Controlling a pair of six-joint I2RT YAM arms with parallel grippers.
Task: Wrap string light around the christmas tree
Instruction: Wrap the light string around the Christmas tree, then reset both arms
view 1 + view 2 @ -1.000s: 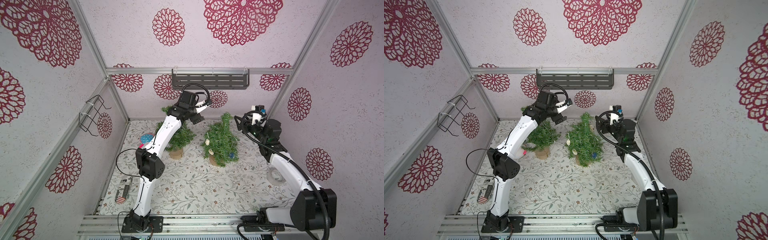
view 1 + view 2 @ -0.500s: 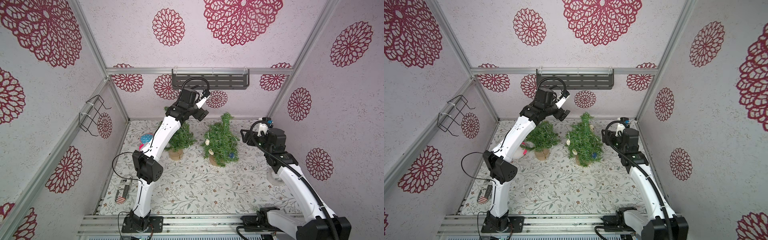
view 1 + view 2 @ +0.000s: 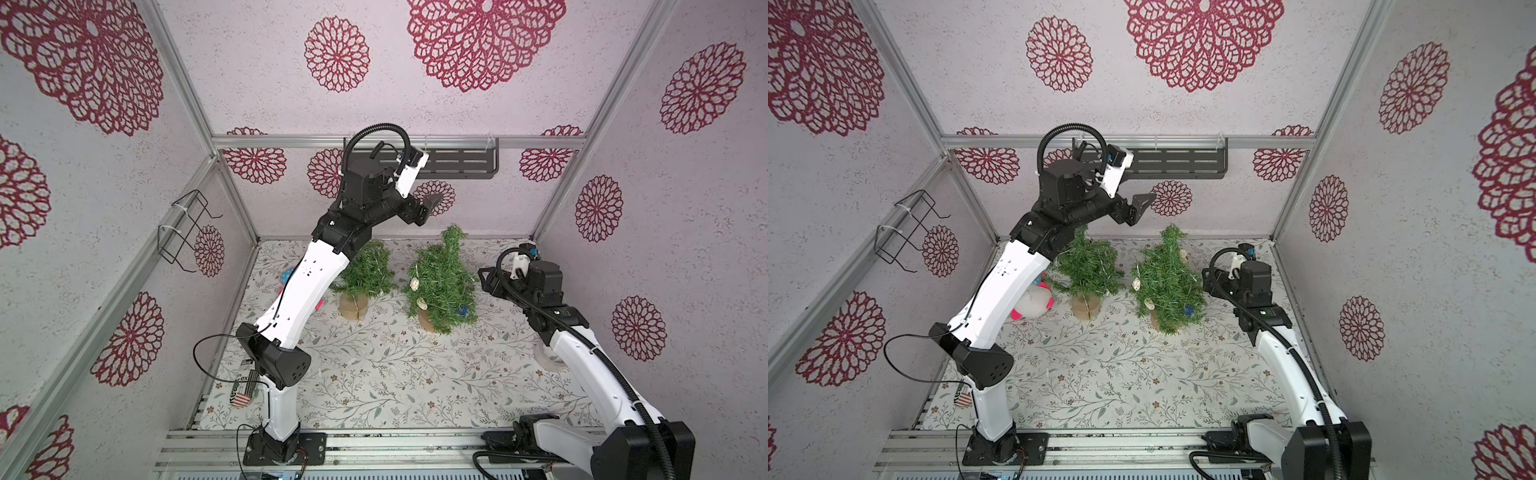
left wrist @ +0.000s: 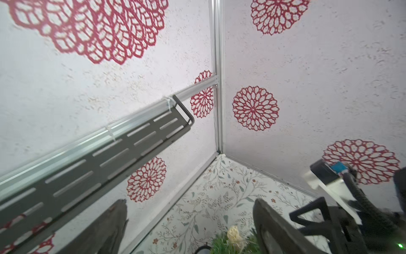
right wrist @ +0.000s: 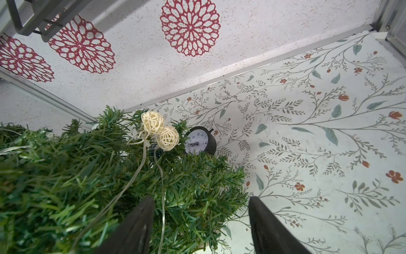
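**Counter** [image 3: 374,374]: floral-printed and walled on three sides. Two small potted trees are stood near the back, side by side but apart.

**Left arm** [image 3: 303,286]: stretched up and over the second tree [image 3: 365,274]. The left pincer [image 3: 424,208] is high above the treetops, near the back wall. In the left wrist view its fingers [image 4: 274,231] are seen spread wide with nothing between them. It is judged to be still moving up so that the foliage is left clear for the other arm.

**Right arm** [image 3: 582,361]: reached in low from the side. The right pincer [image 3: 484,278] is set just beside the flank of the tree [image 3: 444,286], the one nearer this arm, and is aimed into the branches.

**Light** [image 5: 131,176]: a thin pale wire, already draped on that tree. Two wicker balls [image 5: 151,122] are lodged among the upper needles. Two strands are run down through the green, and one passes through the gap between the right pincer's fingers [image 5: 136,226], close to one of them. The jaws are seen apart and the strand is not pinched. The pincer is judged to be placed astride the wire so that it can be taken up for another turn. How far round the wire goes cannot be told.

**Clock** [image 5: 198,140]: small and black, stood on the counter behind the tree. It is likely to be in the way of a carried strand.
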